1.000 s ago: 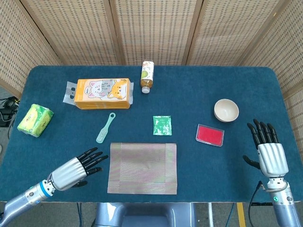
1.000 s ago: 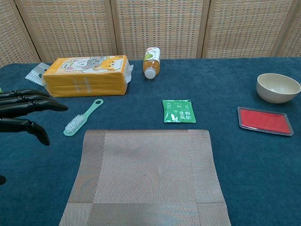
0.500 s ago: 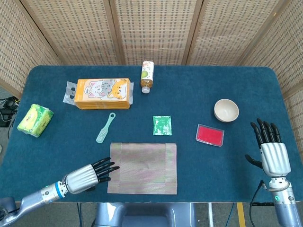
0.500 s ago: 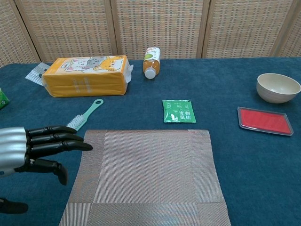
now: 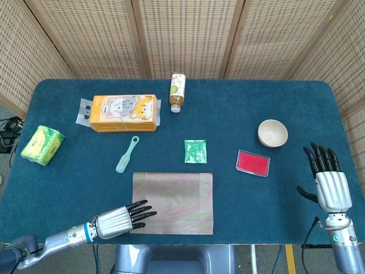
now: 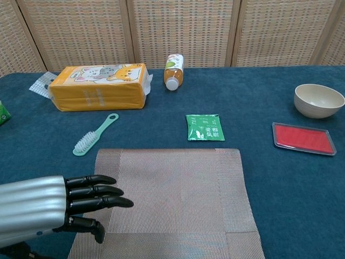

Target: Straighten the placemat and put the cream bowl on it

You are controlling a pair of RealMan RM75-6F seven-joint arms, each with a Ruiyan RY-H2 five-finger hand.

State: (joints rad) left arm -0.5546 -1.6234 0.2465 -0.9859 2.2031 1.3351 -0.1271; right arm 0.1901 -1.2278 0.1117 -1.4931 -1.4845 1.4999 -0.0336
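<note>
Both hands empty, fingers apart; left hand (image 5: 118,220) reaches mat's (image 5: 174,200) 8 o'clock corner, prob. to square it; right hand (image 5: 329,185) waits at 5 o'clock of bowl (image 5: 272,133).

One placemat (image 5: 173,202), one cream bowl (image 5: 272,133), one bottle (image 5: 177,92), one brush (image 5: 127,154), one red tray (image 5: 252,162), two hands (image 5: 116,221) (image 5: 330,185).

Orange tissue pack (image 5: 124,112) lies back left; bottle (image 5: 177,91) on its side near it. Mint brush (image 5: 126,154), green sachet (image 5: 195,151), red tray (image 5: 252,162) mid-table. Yellow-green packet (image 5: 41,144) at left edge.
</note>
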